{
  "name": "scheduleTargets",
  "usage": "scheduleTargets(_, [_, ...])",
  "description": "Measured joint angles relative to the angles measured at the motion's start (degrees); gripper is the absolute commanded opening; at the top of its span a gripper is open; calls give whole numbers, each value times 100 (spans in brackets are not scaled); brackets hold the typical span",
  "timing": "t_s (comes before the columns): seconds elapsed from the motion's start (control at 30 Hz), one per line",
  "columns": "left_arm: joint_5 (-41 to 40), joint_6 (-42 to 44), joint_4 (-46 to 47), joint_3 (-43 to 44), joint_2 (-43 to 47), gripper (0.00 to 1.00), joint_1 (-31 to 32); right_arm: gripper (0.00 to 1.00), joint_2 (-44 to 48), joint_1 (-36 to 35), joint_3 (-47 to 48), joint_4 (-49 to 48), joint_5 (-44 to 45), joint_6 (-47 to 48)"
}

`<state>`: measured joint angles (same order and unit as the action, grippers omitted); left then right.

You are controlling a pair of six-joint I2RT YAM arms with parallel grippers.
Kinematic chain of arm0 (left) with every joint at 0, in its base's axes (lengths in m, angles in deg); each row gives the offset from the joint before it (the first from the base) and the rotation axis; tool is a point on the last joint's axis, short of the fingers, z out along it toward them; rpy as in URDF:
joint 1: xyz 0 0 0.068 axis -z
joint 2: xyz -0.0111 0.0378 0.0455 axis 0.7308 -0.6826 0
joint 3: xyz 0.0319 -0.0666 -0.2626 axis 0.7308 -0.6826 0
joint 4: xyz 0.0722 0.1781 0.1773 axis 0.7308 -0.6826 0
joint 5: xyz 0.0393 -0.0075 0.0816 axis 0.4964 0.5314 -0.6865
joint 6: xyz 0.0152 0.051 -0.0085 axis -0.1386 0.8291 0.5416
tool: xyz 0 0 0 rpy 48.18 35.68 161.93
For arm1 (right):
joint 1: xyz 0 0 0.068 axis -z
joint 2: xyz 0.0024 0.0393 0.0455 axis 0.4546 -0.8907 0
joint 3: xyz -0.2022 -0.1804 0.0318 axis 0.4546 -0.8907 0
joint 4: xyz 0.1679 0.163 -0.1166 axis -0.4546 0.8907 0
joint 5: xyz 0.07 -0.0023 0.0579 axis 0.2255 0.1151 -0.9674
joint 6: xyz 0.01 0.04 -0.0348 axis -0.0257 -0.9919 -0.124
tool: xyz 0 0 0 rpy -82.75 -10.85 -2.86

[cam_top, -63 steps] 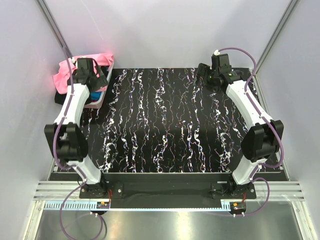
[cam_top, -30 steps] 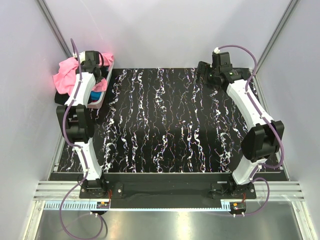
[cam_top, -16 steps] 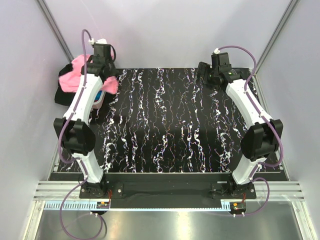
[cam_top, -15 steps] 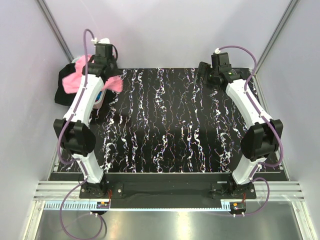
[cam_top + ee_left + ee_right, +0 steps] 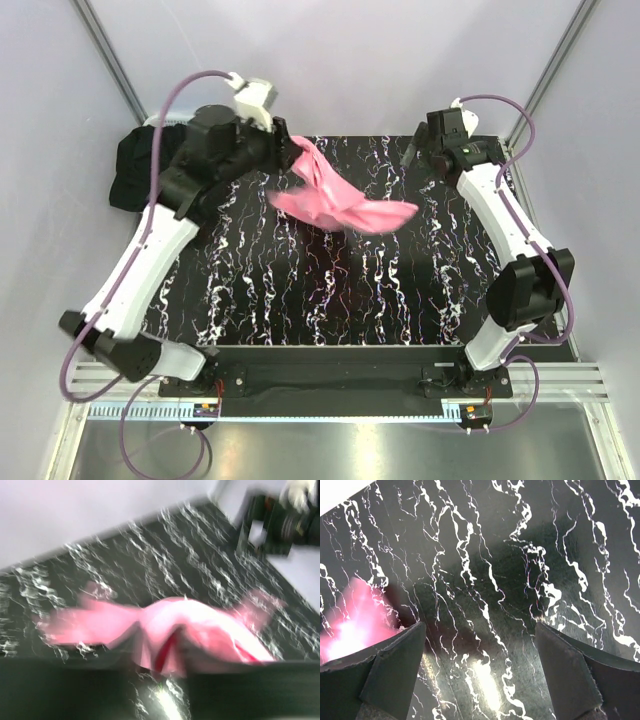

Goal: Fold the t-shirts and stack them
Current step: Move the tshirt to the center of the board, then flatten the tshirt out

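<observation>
The bright pink t-shirt (image 5: 338,203) is bunched and stretched out over the far middle of the table, trailing right from my left gripper (image 5: 287,160), which is partly open and opening at its edge. In the left wrist view the pink shirt (image 5: 170,627) is motion-blurred just past my gripper (image 5: 167,672). The black t-shirt (image 5: 134,170) lies heaped at the far left edge. The blue t-shirt is hidden. My right gripper (image 5: 418,152) is open and empty at the far right, above bare table (image 5: 480,680); the pink shirt's tip (image 5: 351,625) shows at its left.
The black marbled table top (image 5: 330,290) spans the workspace between the walls. The white basket is hidden behind my left arm (image 5: 150,250). My right arm (image 5: 272,517) shows at the top right of the left wrist view.
My left arm has swung from the far left corner toward the table's middle, pulling the pink t-shirt out over the table. The black shirt stays behind. My right arm has barely shifted.
</observation>
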<state>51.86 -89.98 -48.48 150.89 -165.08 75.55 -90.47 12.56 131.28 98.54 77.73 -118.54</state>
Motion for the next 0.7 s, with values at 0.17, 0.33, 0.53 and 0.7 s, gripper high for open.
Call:
scheduleTargets(0.17, [-1755, -271, 415, -555, 619, 99, -44, 96, 31, 0, -120, 46, -26, -94])
scheduleTargets(0.33, [-3005, -619, 162, -874, 284, 99, -59, 96, 31, 0, -197, 61, -170, -83])
scheduleTargets(0.53, [-3095, -1049, -219, -1121, -291, 97, -2, 96, 107, 0, -348, 107, -323, -46])
scheduleTargets(0.7, [-2583, -1384, -415, -1318, -345, 94, 372, 96, 407, 0, -817, 306, -273, -76])
